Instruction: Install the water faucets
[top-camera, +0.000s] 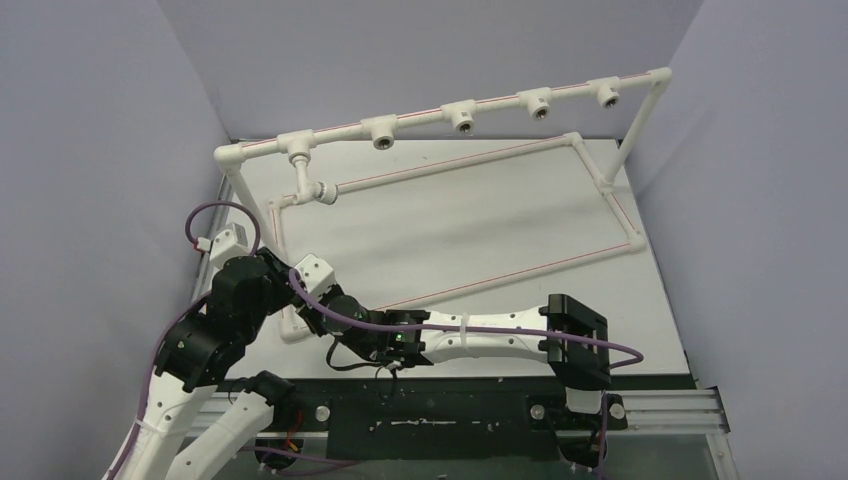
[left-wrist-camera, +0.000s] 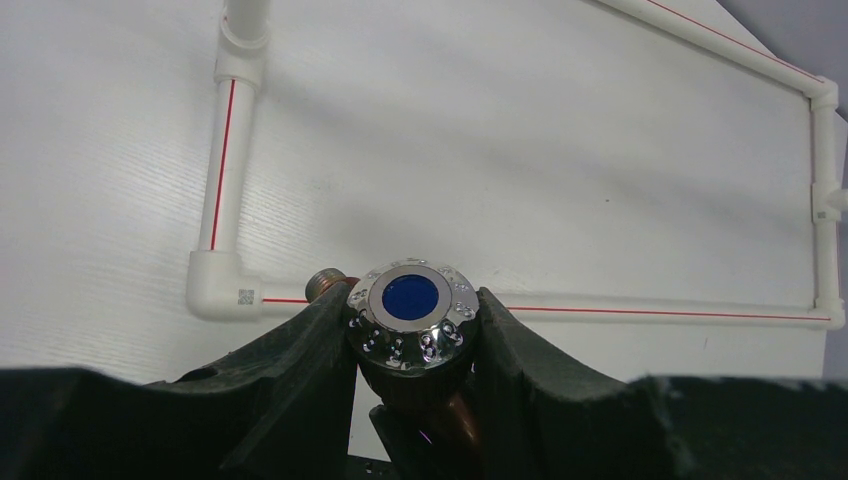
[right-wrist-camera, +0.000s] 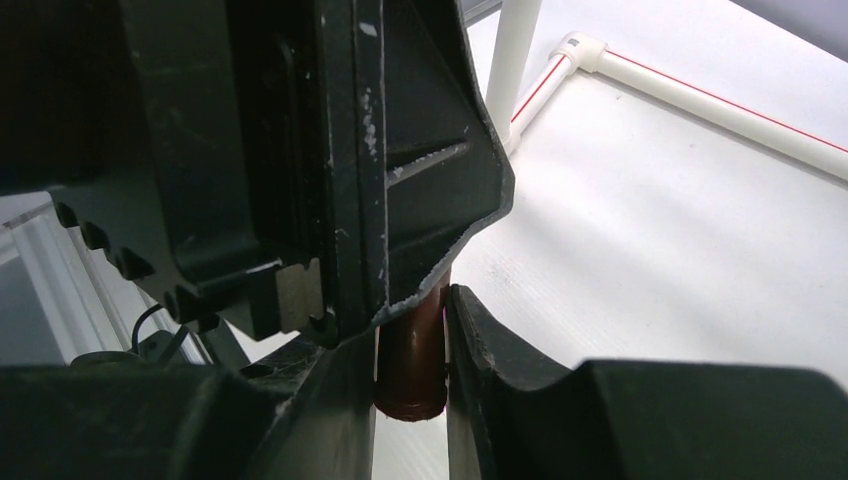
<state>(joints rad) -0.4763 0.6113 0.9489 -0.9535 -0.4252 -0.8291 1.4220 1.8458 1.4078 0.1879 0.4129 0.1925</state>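
Observation:
The reddish-brown water faucet (left-wrist-camera: 411, 345) has a silvery knob with a blue cap, and its threaded end (left-wrist-camera: 325, 283) points left. My left gripper (left-wrist-camera: 412, 320) is shut on the knob, well above the table near the front (top-camera: 372, 330). My right gripper (right-wrist-camera: 412, 375) is shut on the faucet's brown spout (right-wrist-camera: 410, 350) from the other side (top-camera: 402, 350). The left gripper's black body fills the top left of the right wrist view. A white pipe fitting hangs from the leftmost socket of the raised pipe rail.
A white pipe frame (top-camera: 450, 295) with red lines lies on the table. Its raised rail at the back carries several open tee sockets (top-camera: 381, 131). A corner elbow (left-wrist-camera: 215, 285) lies just left of the faucet. Grey walls stand on three sides.

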